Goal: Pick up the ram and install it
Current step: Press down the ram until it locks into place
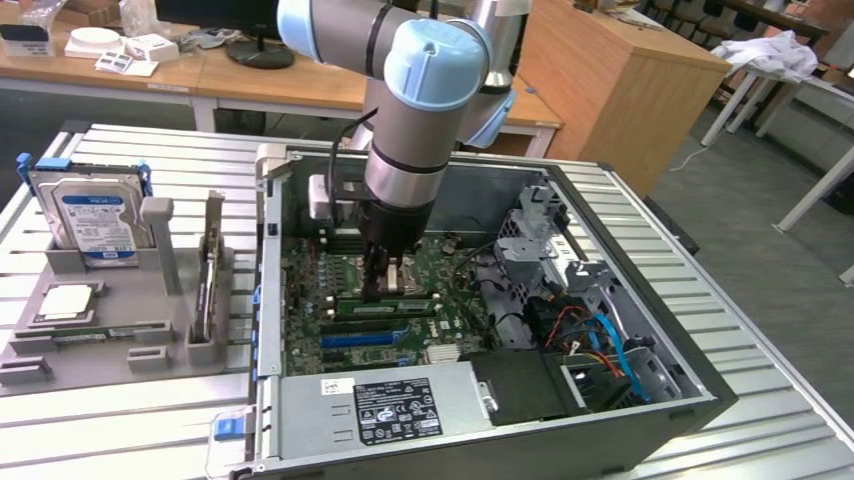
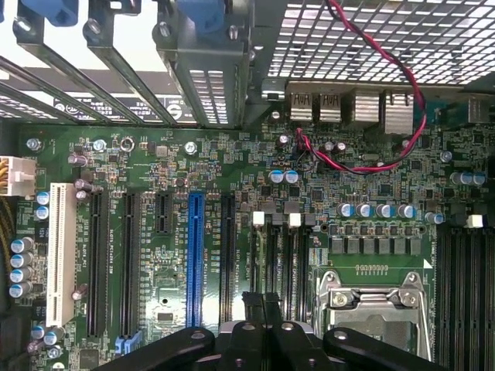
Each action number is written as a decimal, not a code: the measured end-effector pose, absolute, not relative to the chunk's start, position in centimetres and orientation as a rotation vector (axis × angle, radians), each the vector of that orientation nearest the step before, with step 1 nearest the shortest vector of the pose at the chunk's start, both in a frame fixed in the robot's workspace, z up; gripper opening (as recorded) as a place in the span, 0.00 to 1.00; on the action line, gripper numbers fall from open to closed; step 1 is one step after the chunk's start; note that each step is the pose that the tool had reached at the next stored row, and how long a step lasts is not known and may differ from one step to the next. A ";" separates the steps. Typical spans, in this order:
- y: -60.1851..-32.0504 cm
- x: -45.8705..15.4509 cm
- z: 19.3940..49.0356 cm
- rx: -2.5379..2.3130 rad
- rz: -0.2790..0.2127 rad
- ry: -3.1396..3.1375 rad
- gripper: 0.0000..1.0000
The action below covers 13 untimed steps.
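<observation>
Exterior view: claw [image 1: 386, 288] closed, low inside the open case [image 1: 601, 440], tip down on the motherboard [image 1: 314, 300] near its centre. Thin green stick, judged to be the ram [image 1: 400, 308], lying along a slot directly under the tip, at six o'clock from the arm's wrist; hard to say whether merely touched or pinched. Grey holder [image 1: 160, 330] out on the tabletop [image 1: 120, 420] at nine o'clock from the case, drive [image 1: 96, 215] upright in it. Wrist view: closed fingers [image 2: 251, 305] meeting over the black slots [image 2: 282, 255] with white latches, between the blue slot [image 2: 195, 255] and the socket [image 2: 371, 309]; stick's near part hidden beneath the claw [image 2: 263, 303], so seating not confirmable here. To do this step well: keep the stick square to its slot, notch matched to the key, latches swung out; press straight down, evenly at both ends, never at a tilt; stop once both latches snap in; avoid dragging sideways across neighbouring capacitors [image 2: 375, 210].
</observation>
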<state>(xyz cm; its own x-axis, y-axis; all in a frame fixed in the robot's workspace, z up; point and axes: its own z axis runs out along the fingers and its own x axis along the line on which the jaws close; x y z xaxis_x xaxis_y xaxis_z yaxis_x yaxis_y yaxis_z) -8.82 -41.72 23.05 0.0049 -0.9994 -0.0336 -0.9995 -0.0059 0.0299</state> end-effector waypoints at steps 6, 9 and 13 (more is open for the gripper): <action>-41.7 -8.8 23.0 -2.225 0.071 2.213 0.11; -41.7 -8.8 22.9 -2.225 0.071 2.213 0.11; -41.7 -8.8 22.8 -2.225 0.071 2.213 0.11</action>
<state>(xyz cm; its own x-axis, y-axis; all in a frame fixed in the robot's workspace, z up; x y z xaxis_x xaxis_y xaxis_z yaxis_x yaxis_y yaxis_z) -8.83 -41.71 22.84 0.0049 -0.9994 -0.0337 -0.9995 -0.0060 0.0300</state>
